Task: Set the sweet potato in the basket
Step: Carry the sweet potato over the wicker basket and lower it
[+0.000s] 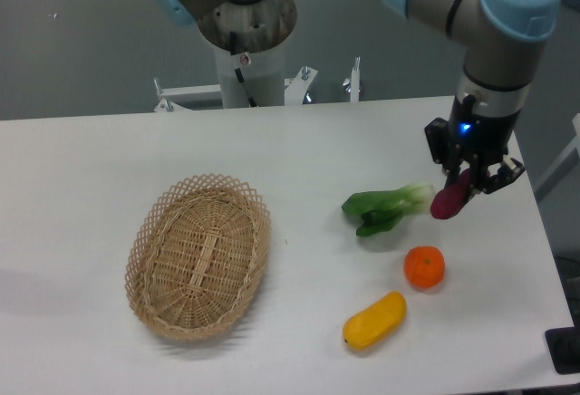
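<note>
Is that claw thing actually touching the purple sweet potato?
Touching. The fixed camera shows the gripper closed around the sweet potato's upper end, holding it off the table.

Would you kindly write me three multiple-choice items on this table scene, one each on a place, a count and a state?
1. Where is the sweet potato?
A. In the basket
B. In the pincer, right of the leafy green
C. Lying beside the yellow vegetable

2. How many food items lie on the table itself?
A. Three
B. Five
C. One

3. What is in the basket?
A. The orange
B. The leafy green
C. Nothing

Answers:
1. B: the pincer is closed on the purple tuber, which hangs next to the leafy green at the right side of the table.
2. A: the leafy green, the orange and the yellow vegetable lie there.
3. C: only bare wicker shows inside.
</note>
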Motion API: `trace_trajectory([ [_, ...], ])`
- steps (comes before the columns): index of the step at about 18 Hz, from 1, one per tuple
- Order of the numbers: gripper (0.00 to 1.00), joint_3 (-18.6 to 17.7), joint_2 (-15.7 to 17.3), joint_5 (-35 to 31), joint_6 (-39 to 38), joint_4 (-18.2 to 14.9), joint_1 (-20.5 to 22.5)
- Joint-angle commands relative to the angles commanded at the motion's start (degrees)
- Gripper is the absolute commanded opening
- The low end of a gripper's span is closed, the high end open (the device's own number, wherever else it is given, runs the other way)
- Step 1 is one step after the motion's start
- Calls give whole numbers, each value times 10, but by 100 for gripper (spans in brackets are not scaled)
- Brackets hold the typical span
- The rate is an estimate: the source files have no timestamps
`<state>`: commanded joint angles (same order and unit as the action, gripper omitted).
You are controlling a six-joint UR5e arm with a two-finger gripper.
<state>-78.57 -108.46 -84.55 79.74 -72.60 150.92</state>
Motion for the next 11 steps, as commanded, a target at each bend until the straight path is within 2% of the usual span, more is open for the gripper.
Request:
trace_trajectory([
  [5, 28, -16, -4, 0, -173, 9, -89],
  [7, 28, -31, -4, -1, -230, 41, -126],
  [8, 28, -46, 0, -4, -261, 57, -147],
  [10, 28, -103, 21, -18, -319, 82, -183],
  [11, 28, -125, 23, -29, -337, 110, -201],
])
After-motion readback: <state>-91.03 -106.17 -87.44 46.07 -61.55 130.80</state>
